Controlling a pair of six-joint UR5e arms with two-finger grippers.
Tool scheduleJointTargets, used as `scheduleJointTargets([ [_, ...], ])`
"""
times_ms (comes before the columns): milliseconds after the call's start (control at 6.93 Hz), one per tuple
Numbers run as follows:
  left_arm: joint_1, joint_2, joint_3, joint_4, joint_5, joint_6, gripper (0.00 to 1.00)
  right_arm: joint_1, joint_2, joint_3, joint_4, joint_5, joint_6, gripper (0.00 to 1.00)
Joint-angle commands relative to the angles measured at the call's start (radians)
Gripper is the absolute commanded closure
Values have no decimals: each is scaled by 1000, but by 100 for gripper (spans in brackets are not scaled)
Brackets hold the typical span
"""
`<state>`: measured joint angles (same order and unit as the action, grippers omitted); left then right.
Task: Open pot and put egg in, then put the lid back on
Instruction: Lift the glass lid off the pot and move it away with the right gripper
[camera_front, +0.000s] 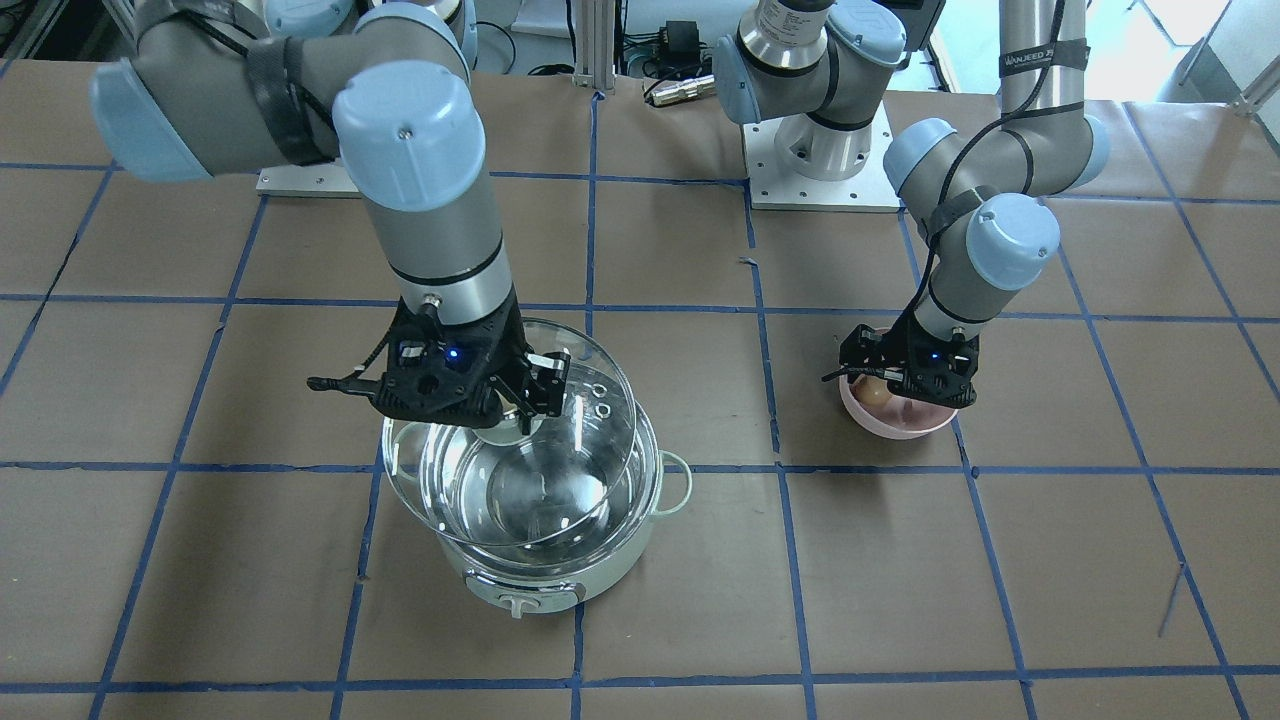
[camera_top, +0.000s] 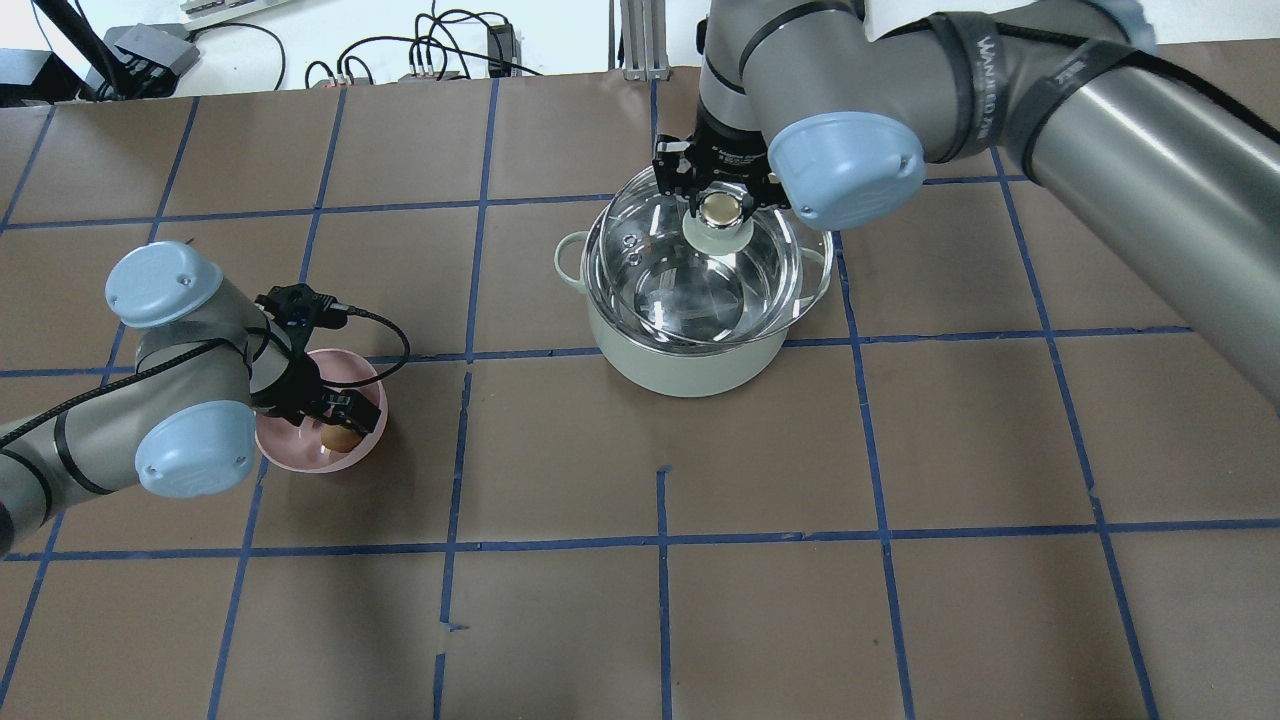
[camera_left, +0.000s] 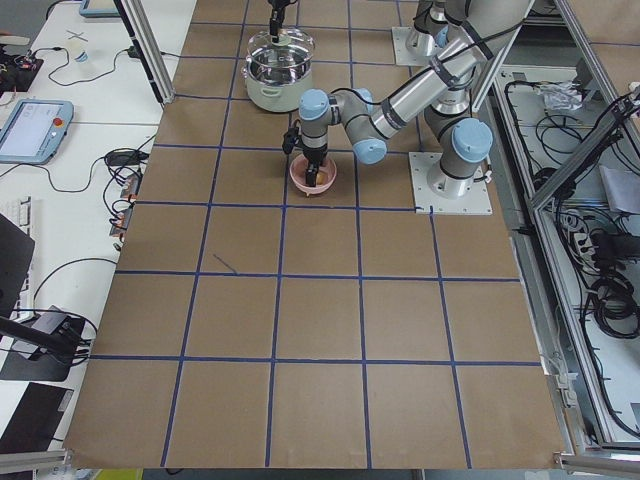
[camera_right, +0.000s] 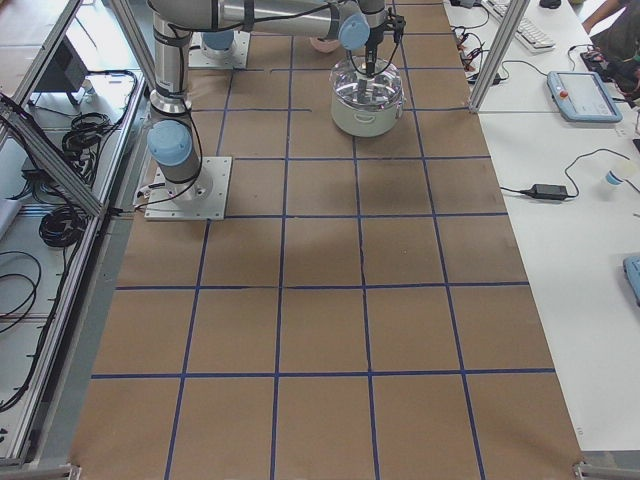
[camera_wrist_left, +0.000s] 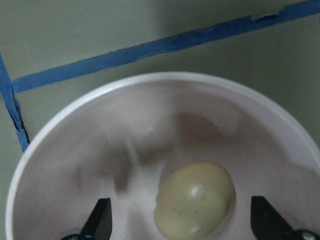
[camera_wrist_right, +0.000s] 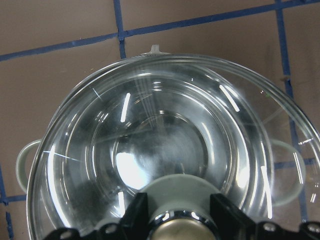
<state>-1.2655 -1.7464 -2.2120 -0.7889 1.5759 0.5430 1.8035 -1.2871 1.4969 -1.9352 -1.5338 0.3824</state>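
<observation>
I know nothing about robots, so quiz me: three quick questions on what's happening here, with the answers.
1. True or false: the egg already lies in the pot.
2. What does the right gripper hold? A the lid, by its knob; B the egg; C a pot handle.
3. Fill in: the left gripper is open around the egg in the pink ____.
Key: 1 false; 2 A; 3 bowl.

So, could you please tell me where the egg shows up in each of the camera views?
Front-facing: egg right of centre, in the pink bowl.
Overhead: lower left, in the bowl.
Exterior left: too small to make out; bowl upper centre.
Exterior right: not discernible.
Left wrist: lower centre, on the bowl's floor.
Right wrist: not in it.
Shared landmark: the pink bowl.
</observation>
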Motion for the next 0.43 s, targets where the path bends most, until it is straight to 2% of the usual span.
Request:
scheduleJointTargets([
  [0, 0, -4, 2, 2, -23, 2, 4, -128, -131, 11, 96, 1, -92, 79],
  [289, 0, -7, 2, 4, -20, 6, 4, -270, -216, 14, 214, 9, -256, 82],
])
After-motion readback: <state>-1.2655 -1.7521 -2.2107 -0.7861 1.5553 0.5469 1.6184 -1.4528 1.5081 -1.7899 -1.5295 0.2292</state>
